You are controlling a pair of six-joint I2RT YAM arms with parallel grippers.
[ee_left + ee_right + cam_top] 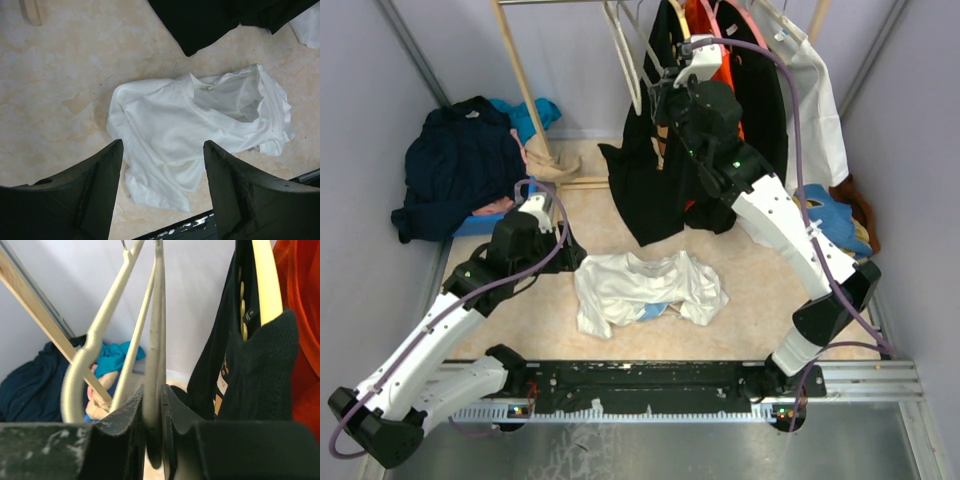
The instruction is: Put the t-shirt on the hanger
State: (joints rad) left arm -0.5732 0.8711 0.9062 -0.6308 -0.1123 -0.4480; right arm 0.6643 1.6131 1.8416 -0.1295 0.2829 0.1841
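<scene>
**Left gripper** (pixel 566 256): jaws stand wide apart with nothing between them, well above the tabletop (pixel 555 335).

**T-shirt** (pixel 645 285): lies crumpled at the table's centre, just right of the left gripper. The left wrist view shows it beyond the two fingertips, untouched. Its near hem runs close to the black base rail (pixel 640 385). A patch of blue print shows at its near edge.

**Open room:** bare tabletop shows on the t-shirt's left and right. On the far side, the hem of a hanging black garment (pixel 650 190) drops low just beyond the collar.

**Right gripper** (pixel 152 405): raised at the far clothes rack, jaws clamped on a pale arm of the hanger (pixel 156 330). The hanger is well apart from the t-shirt.

**Neighbours:** a second black garment (pixel 260 370) and an orange garment (pixel 300 300) crowd the hanger's right side.

**Far left:** a navy clothing heap (pixel 460 165) sits against the wall, beside the rack's wooden post (pixel 520 80).
</scene>
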